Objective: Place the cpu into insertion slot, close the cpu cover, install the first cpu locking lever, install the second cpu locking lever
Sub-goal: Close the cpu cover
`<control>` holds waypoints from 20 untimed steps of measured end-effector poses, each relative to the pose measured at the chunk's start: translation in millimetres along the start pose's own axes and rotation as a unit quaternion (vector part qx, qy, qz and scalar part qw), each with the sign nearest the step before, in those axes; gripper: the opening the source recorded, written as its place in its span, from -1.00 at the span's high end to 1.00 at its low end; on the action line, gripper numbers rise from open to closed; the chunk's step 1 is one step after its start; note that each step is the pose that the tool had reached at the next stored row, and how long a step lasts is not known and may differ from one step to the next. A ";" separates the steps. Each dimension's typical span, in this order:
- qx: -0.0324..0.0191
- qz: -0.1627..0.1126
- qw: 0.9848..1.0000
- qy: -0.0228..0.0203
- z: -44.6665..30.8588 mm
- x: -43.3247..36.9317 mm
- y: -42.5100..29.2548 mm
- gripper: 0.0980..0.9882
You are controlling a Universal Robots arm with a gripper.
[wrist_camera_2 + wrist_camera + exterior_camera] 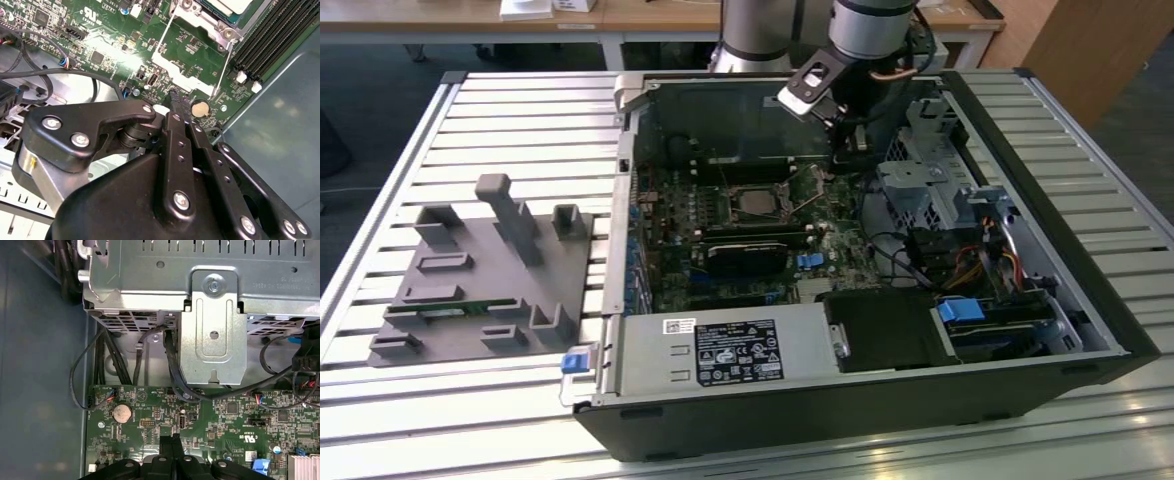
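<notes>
**Item: open computer case (1067, 250), lying on its side on a slatted desk (520, 110).** The motherboard (674, 215) faces up. A labelled power supply (720, 352) is fitted along the near edge, and a drive cage (927, 190) is on the exterior view's right.

**End effector (176, 100):** carried by an arm that comes in from the far side and reaches down inside the case, right of the socket area in the exterior view. In both wrist views the black fingers (176, 447) are drawn narrow, tips together. Nothing can be made out between them. The tips hang low over the green board, near a coin battery (201, 107).

**The cpu (229, 4):** pale metal top, lying in the insertion slot (731, 204) at mid-board, left of the end effector in the exterior view.

**The cpu cover (177, 72):** silver frame plate, swung up off the slot. The board shows through its window, and its free edge is just beside the fingertips in the second wrist view.

**Other:**
- Black memory slots (270, 35) beside the socket.
- Black cables (172, 365) below the drive cage.
- Grey parts fixture (480, 280) on the desk, well apart on the exterior view's left.
</notes>
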State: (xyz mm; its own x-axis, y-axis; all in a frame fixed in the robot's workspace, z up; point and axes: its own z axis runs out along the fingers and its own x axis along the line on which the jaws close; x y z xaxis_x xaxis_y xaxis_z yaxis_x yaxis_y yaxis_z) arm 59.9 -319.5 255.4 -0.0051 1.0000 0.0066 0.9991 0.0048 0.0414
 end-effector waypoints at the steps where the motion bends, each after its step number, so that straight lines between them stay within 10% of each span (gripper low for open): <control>1: 0.000 0.000 1.000 0.000 0.4 0.1 0.2 0.98; 20: 0.005 0.000 1.000 0.000 9.0 1.2 2.9 0.98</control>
State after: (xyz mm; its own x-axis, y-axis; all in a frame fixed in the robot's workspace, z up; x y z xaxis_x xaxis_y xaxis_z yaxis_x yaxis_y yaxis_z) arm 63.1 -318.3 246.4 -0.0050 1.0000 0.0067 0.9995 0.0048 0.0309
